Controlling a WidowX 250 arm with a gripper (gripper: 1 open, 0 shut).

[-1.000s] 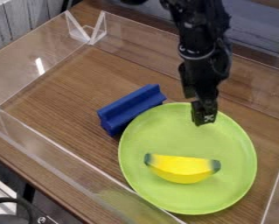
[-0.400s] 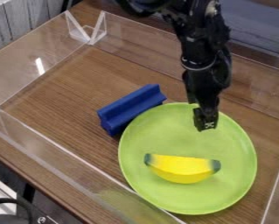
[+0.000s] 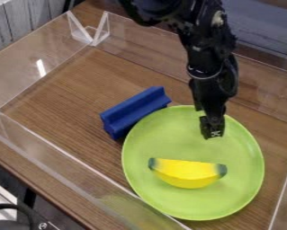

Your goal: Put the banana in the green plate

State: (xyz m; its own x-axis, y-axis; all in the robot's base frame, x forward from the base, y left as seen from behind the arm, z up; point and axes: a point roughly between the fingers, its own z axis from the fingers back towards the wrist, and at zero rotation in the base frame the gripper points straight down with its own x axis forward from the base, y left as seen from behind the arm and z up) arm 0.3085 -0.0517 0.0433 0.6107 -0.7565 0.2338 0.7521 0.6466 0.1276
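banana (image 3: 189, 171) lying inside green plate (image 3: 244, 142), near its front. gripper (image 3: 210, 127) lowered slightly toward plate's far half since a second ago, fingers spread, empty, apart from banana. blue block (image 3: 136, 110) just left of plate. placement apparently done.

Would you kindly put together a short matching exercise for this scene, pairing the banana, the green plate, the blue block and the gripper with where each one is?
Things:
1. banana
2. green plate
3. blue block
4. gripper

Places:
A. on the wooden table, beside the plate's left rim
B. lying inside the plate, towards its near side
C. above the plate's far part, pointing down, holding nothing
D. on the table, near the right corner, carrying the fruit

Pairs: 1-B, 2-D, 3-A, 4-C
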